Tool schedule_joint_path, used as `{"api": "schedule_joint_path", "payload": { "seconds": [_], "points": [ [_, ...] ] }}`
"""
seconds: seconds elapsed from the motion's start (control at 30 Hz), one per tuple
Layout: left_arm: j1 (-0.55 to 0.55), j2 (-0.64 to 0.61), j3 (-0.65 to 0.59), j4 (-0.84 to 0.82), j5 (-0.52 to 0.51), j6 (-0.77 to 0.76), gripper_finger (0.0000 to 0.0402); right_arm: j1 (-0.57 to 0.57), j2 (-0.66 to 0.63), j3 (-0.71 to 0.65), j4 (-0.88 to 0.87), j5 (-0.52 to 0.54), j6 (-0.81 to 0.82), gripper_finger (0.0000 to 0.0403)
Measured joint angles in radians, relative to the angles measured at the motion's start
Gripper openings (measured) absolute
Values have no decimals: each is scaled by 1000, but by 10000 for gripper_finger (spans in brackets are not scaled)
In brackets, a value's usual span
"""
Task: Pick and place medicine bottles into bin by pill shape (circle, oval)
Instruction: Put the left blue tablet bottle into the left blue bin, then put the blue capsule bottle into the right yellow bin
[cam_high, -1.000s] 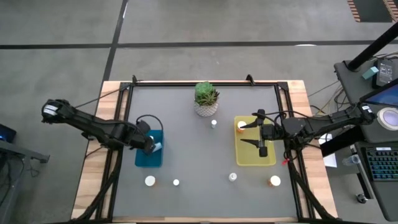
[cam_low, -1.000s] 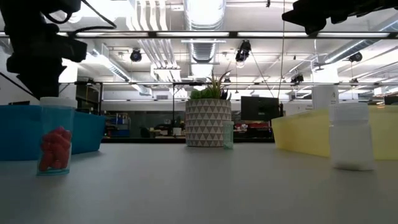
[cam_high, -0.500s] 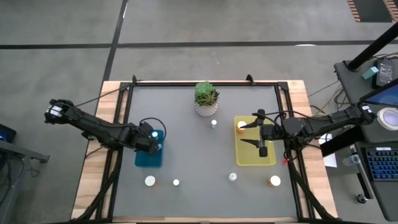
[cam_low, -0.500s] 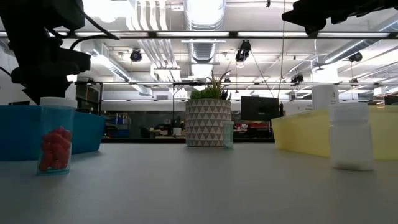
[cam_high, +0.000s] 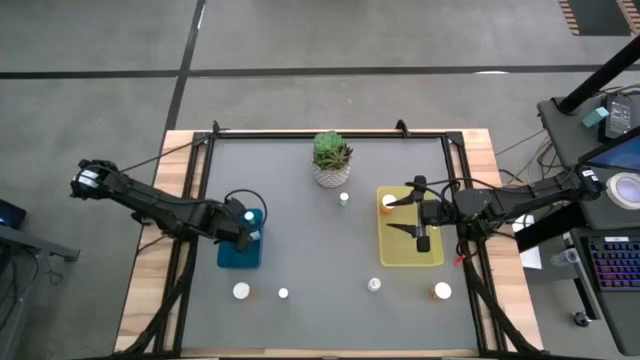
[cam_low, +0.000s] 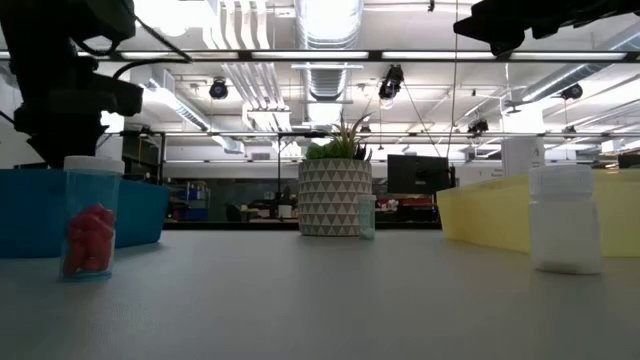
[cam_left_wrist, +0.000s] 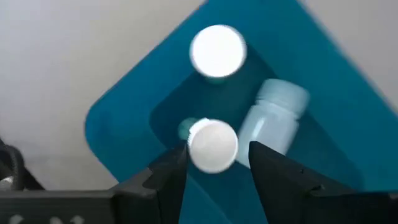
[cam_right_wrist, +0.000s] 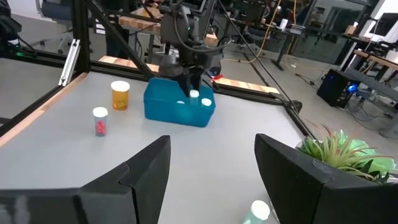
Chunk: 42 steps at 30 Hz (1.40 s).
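We see the left claw (cam_high: 250, 228) poised over the blue bin (cam_high: 240, 252), and in the left wrist view its fingers (cam_left_wrist: 163, 180) stand on either side of a white-capped bottle (cam_left_wrist: 212, 144). They look apart from the cap, so they have let it go. Two more bottles are in that bin: one upright (cam_left_wrist: 217, 51), one lying on its side (cam_left_wrist: 273, 121).

The right claw (cam_high: 408, 218) hangs spread wide over the yellow bin (cam_high: 432, 255), holding nothing. One orange bottle (cam_high: 387, 202) shows at that bin's far end.

We judge the sorting roughly half done. On the bench (cam_high: 300, 210) bottles wait loose: a large white-capped one (cam_high: 241, 291) and a small one (cam_high: 283, 294) near the front left, one (cam_high: 374, 284) at front centre, an orange one (cam_high: 442, 291) at front right, and a small one (cam_high: 344, 198) just beside the plant pot (cam_high: 331, 175). We cannot read pill shapes from here.
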Motion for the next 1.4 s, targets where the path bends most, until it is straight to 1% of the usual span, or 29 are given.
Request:
{"api": "schedule_joint_path", "payload": {
  "seconds": [0.17, 0.3, 0.37, 0.63, 0.7, 0.83, 1.0, 1.23, 1.4],
  "points": [
    [0, -23, 42, 3, 19, 62, 158, 0, 0, 0, 1, 6, 2, 224],
    [0, -38, 81, 2, 19, 116, 158, 0, 0, 0, 0, 52, 20, 224],
    [0, -39, 101, 2, 19, 157, 158, 0, 0, 0, 0, 56, 32, 224],
    [0, -39, 150, 22, 13, 291, 158, 0, 0, -1, -27, 55, 169, 224],
    [0, -39, 150, 58, 2, 337, 158, 1, 0, -12, -26, 53, 217, 224],
    [0, -39, 146, 205, -10, 472, 158, 1, 13, -37, -26, 52, 300, 224],
    [0, -32, 143, 458, -11, 722, 157, 1, 80, -46, -9, 51, 370, 224],
    [0, -33, 137, 807, -12, 1125, 157, 3, 254, -25, 111, 51, 393, 224],
    [0, -33, 77, 1051, -12, 1354, 157, 3, 391, 36, 156, 42, 392, 224]
  ]
}}
